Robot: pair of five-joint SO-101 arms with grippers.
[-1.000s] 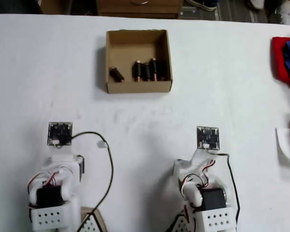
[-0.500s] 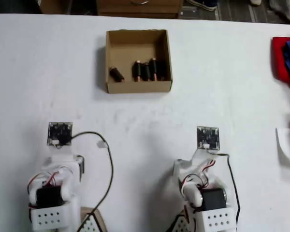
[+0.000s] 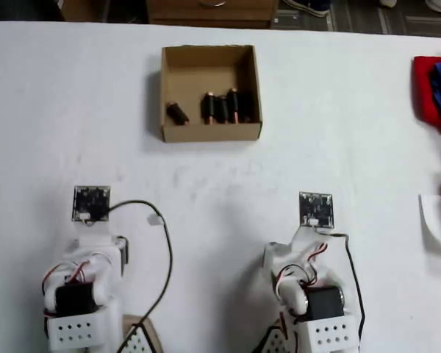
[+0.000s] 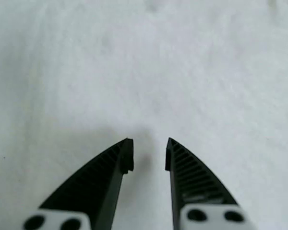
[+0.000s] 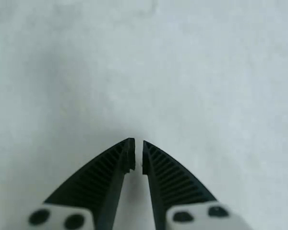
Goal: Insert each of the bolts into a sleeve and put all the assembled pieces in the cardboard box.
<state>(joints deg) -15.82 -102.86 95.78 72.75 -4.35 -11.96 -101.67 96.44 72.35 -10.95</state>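
While the two arms, one [image 3: 81, 294] beside the other [image 3: 309, 294], are sitting folded at the near edge of the table [image 3: 353, 162], neither is carrying anything. The left gripper [image 4: 149, 153] is hanging just above the white cloth with its jaws slightly spread. The right gripper [image 5: 138, 155] is holding its jaws almost pressed together, nothing between them.

Farther out, the cardboard box [image 3: 209, 132] is resting on the table, well apart from both arms. Inside it, a cluster of dark pieces [image 3: 224, 108] is lying side by side, with one more piece [image 3: 178, 113] lying apart. Whether each is a bolt seated in a sleeve is too small to tell. No loose bolts or sleeves are lying on the cloth, so the task is judged complete or nearly so.

A red cloth [image 3: 430, 88] is lying at the table's edge, and wooden furniture [image 3: 209, 11] is standing beyond.
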